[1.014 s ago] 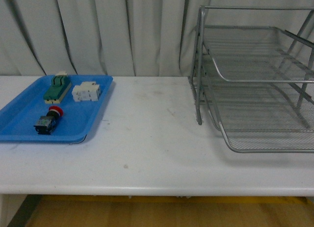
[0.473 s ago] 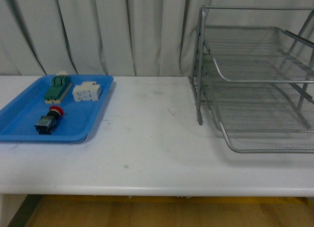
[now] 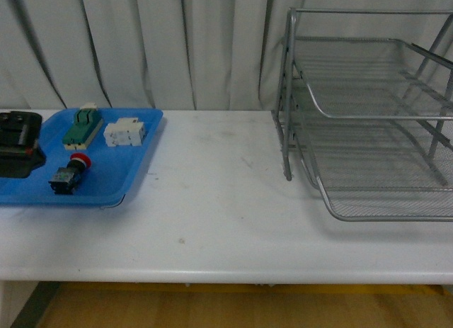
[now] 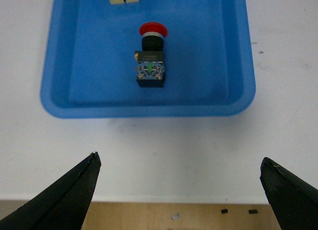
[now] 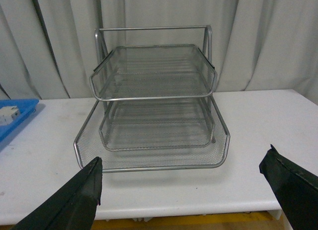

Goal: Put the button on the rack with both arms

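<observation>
Small push button (image 3: 71, 173) with round red mushroom cap and dark blocky body lies on its side in the flat blue plastic tray (image 3: 120, 165), in the tray's near half, cap pointing toward the far side, body toward the robot; bluish-green contact visible on the body's end in the left wrist view (image 4: 150, 56). Behind it, at the tray's far end, sit the green-and-cream terminal block (image 3: 83, 126) and the white rectangular block (image 3: 125, 133), side by side, both apart from the button. Tray rests on the left part of the white counter (image 3: 212, 200). Dark housing of the left arm (image 3: 18, 144) shows at the left edge, over the tray's left end. Left end effector (image 4: 179, 163): fingers spread wide, holding nothing, tips over the counter's near edge, short of the tray (image 4: 89, 51). Silver wire-mesh two-tier rack (image 3: 368, 115) stands on the counter's right part, well apart from the tray. Right end effector (image 5: 184, 160): fingers likewise spread wide, holding nothing, facing the rack (image 5: 154, 106) front-on. Pale pleated curtain (image 3: 141, 44) behind.
</observation>
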Robot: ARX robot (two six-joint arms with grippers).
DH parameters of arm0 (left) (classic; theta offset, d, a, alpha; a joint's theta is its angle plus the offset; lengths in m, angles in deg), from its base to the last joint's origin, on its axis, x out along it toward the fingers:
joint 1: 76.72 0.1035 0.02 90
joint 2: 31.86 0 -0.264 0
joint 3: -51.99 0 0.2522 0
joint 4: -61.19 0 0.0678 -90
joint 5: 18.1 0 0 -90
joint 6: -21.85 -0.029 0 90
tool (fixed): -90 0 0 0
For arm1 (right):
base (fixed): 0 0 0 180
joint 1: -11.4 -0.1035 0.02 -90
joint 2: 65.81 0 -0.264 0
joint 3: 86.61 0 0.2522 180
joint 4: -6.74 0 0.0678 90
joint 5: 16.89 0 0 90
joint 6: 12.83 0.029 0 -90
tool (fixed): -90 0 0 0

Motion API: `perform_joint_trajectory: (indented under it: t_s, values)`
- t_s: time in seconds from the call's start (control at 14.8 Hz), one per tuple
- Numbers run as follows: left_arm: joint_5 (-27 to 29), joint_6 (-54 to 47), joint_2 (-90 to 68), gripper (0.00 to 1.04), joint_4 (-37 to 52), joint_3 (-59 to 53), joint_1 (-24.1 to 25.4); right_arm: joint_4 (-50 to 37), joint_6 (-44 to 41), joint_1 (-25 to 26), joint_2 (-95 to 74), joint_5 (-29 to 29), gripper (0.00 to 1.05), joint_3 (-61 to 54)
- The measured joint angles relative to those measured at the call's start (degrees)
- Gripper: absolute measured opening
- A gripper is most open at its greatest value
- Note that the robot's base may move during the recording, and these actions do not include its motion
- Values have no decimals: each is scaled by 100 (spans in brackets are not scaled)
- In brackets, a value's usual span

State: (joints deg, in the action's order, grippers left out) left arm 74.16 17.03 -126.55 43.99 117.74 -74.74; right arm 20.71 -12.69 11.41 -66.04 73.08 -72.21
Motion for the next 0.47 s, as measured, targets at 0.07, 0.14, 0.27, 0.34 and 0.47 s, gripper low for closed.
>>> perform_joint_trajectory:
  t_s: [0.07,0.14,0.27,0.34,0.47]
  values:
    - [-79,-42,-671,98,-151,505,50,0,0,0,0,0,98,0]
    - [-146,-127,-1276,98,-339,973,94,0,0,0,0,2,98,2]
    - [-190,-201,-2951,98,-778,2741,284,0,2,0,0,2,98,0]
    - [-275,-271,-3630,98,-997,3407,343,0,0,0,0,2,98,0]
    - [-321,-337,-3910,98,-767,3486,343,0,0,0,0,2,98,0]
